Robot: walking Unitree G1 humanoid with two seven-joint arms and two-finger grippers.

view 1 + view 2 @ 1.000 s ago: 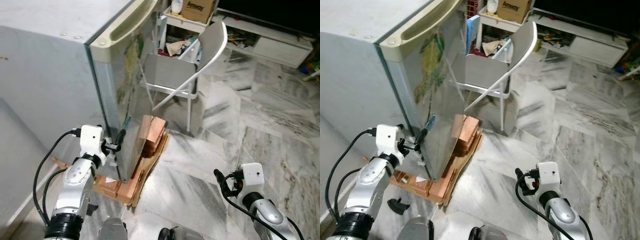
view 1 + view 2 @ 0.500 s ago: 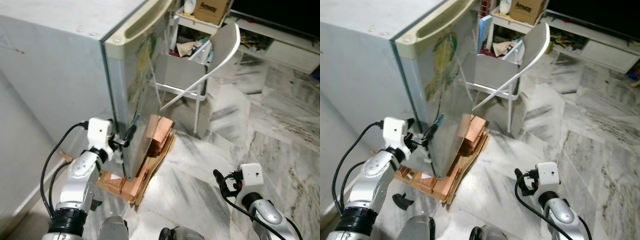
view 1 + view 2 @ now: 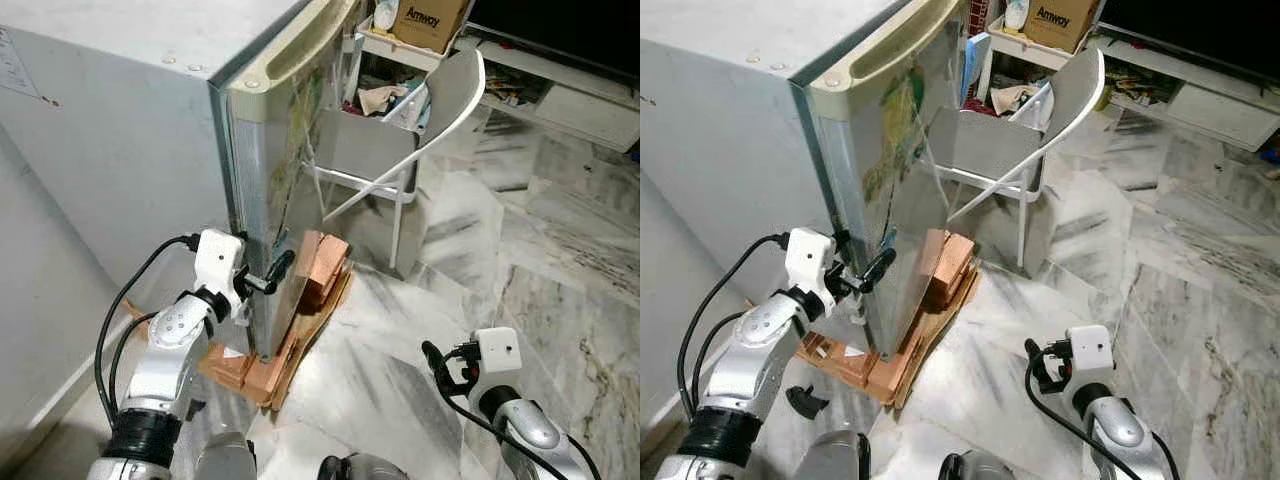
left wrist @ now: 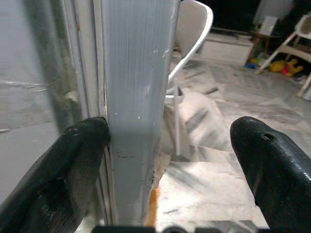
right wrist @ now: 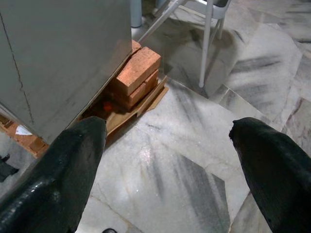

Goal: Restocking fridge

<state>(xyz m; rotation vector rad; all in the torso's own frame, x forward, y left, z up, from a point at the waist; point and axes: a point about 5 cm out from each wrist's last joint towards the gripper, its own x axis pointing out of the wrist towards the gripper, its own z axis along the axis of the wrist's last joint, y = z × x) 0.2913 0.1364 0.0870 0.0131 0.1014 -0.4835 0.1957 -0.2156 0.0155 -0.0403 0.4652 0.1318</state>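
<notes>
The grey fridge point(image 3: 130, 120) stands on bricks, its door point(image 3: 902, 150) carrying a faded sticker. My left gripper point(image 3: 272, 275) is at the door's free edge, low down and open. In the left wrist view the door edge point(image 4: 136, 97) runs between the fingers: one finger point(image 4: 73, 165) sits against the seam by the cabinet, the other finger point(image 4: 272, 165) is well clear on the door's front side. My right gripper point(image 3: 437, 362) hangs low on the right, open over the marble floor point(image 5: 184, 160), holding nothing.
Orange bricks point(image 3: 320, 265) and flattened cardboard point(image 5: 136, 109) lie under and in front of the fridge. A grey folding chair point(image 3: 400, 140) stands just beyond the door, with a shelf and a cardboard box point(image 3: 432, 18) behind it. Marble floor point(image 3: 520, 250) stretches to the right.
The camera has moved closer and turned, so the fridge sits more centrally. My left gripper has risen and pushed forward along the door edge. The right arm has barely moved.
</notes>
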